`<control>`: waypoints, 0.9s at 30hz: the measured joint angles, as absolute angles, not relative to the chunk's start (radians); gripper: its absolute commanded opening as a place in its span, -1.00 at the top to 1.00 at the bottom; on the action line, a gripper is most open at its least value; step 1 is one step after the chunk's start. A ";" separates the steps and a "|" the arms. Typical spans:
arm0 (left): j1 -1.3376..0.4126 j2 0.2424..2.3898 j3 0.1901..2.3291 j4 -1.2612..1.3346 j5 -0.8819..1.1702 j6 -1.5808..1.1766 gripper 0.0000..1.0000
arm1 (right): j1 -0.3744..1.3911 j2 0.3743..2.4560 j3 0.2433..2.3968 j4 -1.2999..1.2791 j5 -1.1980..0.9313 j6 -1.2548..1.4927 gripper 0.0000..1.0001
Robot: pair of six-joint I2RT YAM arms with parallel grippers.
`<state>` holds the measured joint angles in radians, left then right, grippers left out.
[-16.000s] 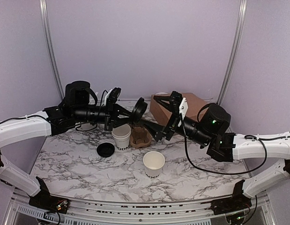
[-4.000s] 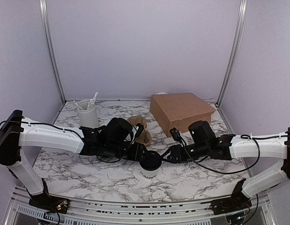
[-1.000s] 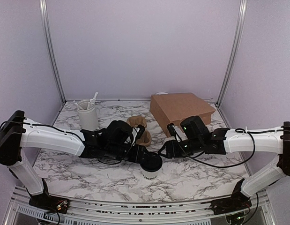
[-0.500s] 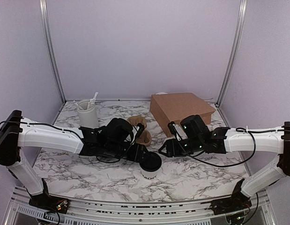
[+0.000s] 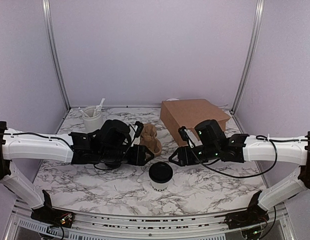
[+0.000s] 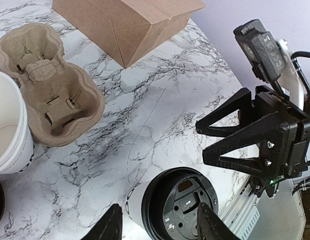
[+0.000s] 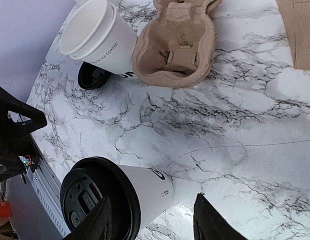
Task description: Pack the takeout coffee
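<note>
top external: the coffee (image 5: pixel 161 175) stands upright on the desk (image 5: pixel 84 186), lid on and long axis vertical. it sits on the near side of the carrier (image 5: pixel 151 140), apart from it.

the left hand (image 5: pixel 146 156) and the right hand (image 5: pixel 173 159) face each other just above the coffee, one on each side. both are released, fingers spread, grasping nothing and touching nothing. from each hand the coffee lies inward and toward the near edge. neither hand looks clearly nearer, so either could likely take it from the side. the carry would then probably run from the coffee away toward the carrier's empty cells.

count:
- three printed cups. one is the lidded coffee. the other two are open cups (image 7: pixel 97 32), nested together, just beside the carrier on its left.
- two black lids. one is on the coffee. the other is a loose lid (image 7: pixel 88 76), lying by the open cups on the side away from the carrier.
- one carrier.
- one brown bag (image 5: pixel 195 117), right of the carrier.
- one tumbler (image 5: pixel 92 123) with cutlery, well left of the carrier.
</note>
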<state>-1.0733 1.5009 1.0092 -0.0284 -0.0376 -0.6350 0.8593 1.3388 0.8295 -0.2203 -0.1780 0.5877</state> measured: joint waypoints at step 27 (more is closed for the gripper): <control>-1.066 1.546 0.960 -0.032 0.043 -0.692 0.04 | 0.957 1.328 0.830 -0.244 -0.234 0.583 0.22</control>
